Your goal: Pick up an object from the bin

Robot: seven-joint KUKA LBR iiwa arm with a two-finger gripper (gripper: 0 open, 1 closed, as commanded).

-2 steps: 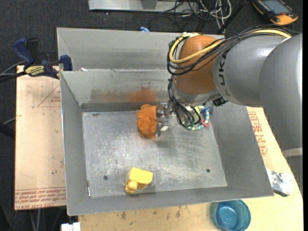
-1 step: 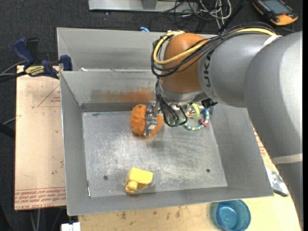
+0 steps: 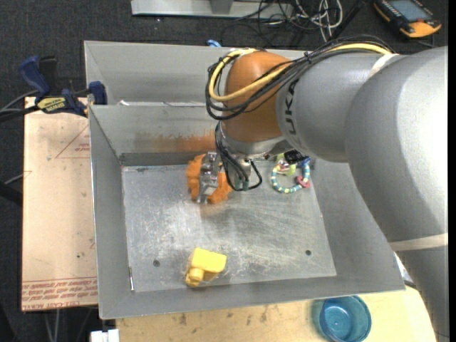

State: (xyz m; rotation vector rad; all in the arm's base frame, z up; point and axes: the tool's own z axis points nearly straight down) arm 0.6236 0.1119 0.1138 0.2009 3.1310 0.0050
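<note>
Arm (image 3: 370, 112): one, grey, thick-bodied. It enters from the right and reaches leftward, with its broad near link at the lower right.
Cover (image 3: 253, 98): orange, domed, fixed at the arm's far end, directly above the end effector.
Cables (image 3: 235, 66): yellow and black. They run along the top of the arm and loop over the cover's left side. A further black loop hangs under the cover, just right of the end effector.
End effector (image 3: 209, 182): grey metal, pointing down, low beneath the cover.
</note>
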